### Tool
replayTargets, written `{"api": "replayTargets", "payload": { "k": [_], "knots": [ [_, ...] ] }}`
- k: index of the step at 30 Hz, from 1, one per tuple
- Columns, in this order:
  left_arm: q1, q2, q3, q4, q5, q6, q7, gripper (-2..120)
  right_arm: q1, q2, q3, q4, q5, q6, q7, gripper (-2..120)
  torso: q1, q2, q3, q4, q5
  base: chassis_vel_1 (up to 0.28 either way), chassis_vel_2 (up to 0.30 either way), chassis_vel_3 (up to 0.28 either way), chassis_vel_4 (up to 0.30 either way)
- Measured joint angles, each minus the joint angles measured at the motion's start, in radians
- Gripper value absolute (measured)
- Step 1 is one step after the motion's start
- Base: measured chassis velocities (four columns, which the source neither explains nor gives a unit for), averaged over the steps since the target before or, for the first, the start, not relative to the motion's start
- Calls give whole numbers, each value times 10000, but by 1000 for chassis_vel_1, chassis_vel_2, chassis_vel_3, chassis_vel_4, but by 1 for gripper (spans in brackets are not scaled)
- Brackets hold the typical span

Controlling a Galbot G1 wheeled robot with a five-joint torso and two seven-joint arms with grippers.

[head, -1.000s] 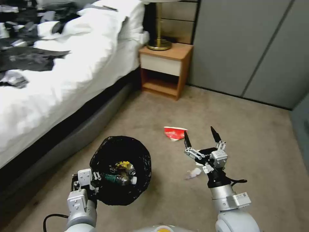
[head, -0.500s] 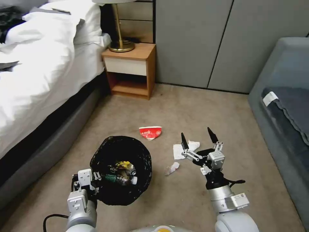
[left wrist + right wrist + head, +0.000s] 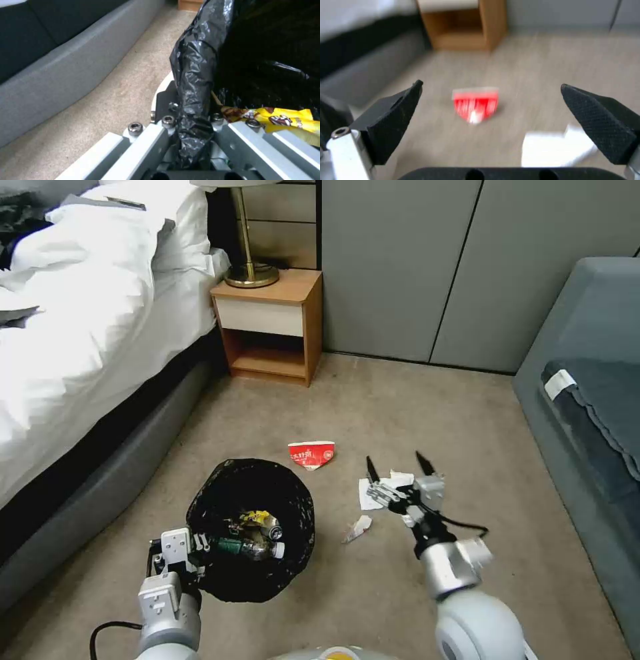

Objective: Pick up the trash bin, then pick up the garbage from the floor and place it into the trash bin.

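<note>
The bed (image 3: 80,327), nightstand (image 3: 270,330) and carpet sit as they did half a second ago; the right arm has dropped forward and lower. The trash bin (image 3: 250,530), black-lined, hangs off the floor with the left claw (image 3: 193,125) clamped on its rim; wrappers and bottles lie inside. The right claw (image 3: 397,472), wide open, hovers over the white tissue (image 3: 373,493). The crushed red cup (image 3: 311,454) lies beyond; its white lettering is unreadable. A small scrap (image 3: 358,527) lies between bin and tissue.
</note>
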Motion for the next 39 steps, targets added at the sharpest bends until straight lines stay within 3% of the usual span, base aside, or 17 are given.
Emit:
{"api": "replayTargets", "payload": {
  "k": [3, 4, 7, 9, 11, 19, 29, 39],
  "knots": [
    [11, -3, -57, 40, 3, -1, 9, 1, 748, -6, -365, -1207, 1069, -1143, 191, 100, 0, -1, 0, -2, -2, 0, 0, 0, 0],
    [11, -3, -57, 40, 3, -1, 9, 1, 748, -6, -365, -1207, 1069, -1143, 191, 100, 0, -1, 0, -2, -2, 0, 0, 0, 0],
    [-2, -25, -90, 116, 34, 5, 9, 1, 1572, 155, -780, -2721, 1746, -1741, 327, 100, 0, 0, 0, -2, -1, 0, 0, 0, 0],
    [-6, -29, -91, 129, 40, 7, 9, 1, 1634, 170, -804, -2842, 1762, -1770, 313, 100, 0, 0, 0, -2, 0, 0, 0, 0, 0],
    [-52, -71, -77, 219, 101, 23, 8, 1, 2145, 302, -983, -3954, 1743, -1921, 104, 100, -1, 0, 0, -2, -1, 0, 0, 0, 0],
    [-68, -109, -55, 321, 163, 34, 8, 1, 2893, 573, -1098, -5996, 1209, -1649, -283, 100, 0, 0, 0, -3, 0, 0, 0, 0, 0],
    [-72, -183, -8, 414, 284, -59, 7, 1, 3265, 750, -915, -7079, 918, -1095, -703, 100, 0, 0, 0, -2, 0, 0, 0, 0, 0],
    [75, -267, 32, 365, 437, -244, 8, 1, 3642, 1443, -795, -8744, 614, -586, -1313, 96, 0, 0, -1, -2, 1, 0, 0, 0, 0]
  ]
}}
